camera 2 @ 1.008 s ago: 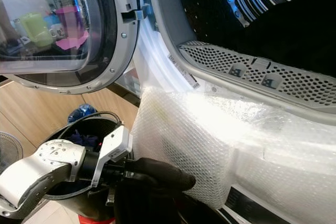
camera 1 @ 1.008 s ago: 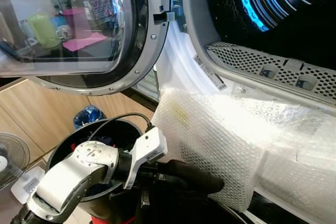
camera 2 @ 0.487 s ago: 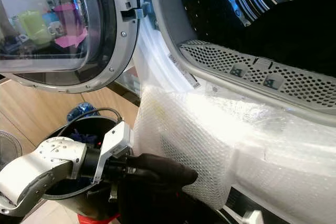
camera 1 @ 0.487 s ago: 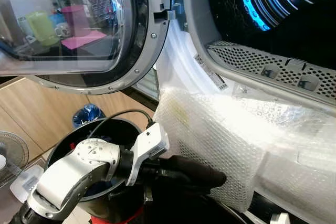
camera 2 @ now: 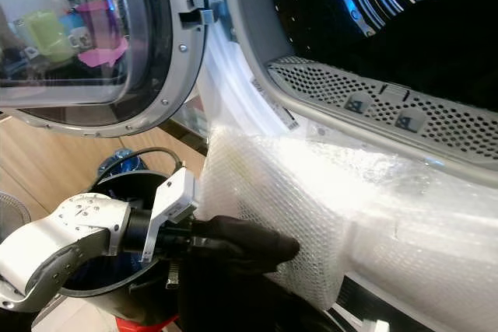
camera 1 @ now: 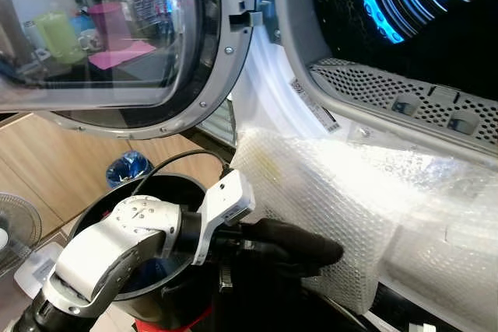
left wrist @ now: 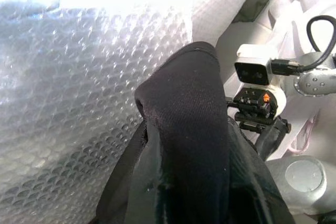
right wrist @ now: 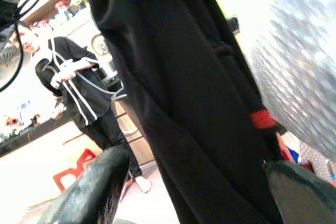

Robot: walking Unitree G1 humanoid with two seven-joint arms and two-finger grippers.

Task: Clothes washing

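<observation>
Black garment (camera 1: 292,242) seemingly in left tool (camera 1: 327,253), against bubble-wrap edge (camera 1: 342,215)

Left arm (camera 1: 117,246) bent at elbow, extended forward; left gripper (camera 1: 311,250) wrapped in black cloth, finger state indeterminate.

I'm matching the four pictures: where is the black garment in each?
Left eye: black garment, bottom centre, against the bubble wrap.
Right eye: bottom centre.
Left wrist: centre, hanging.
Right wrist: across the centre.
Shared landmark: the bubble wrap.
</observation>
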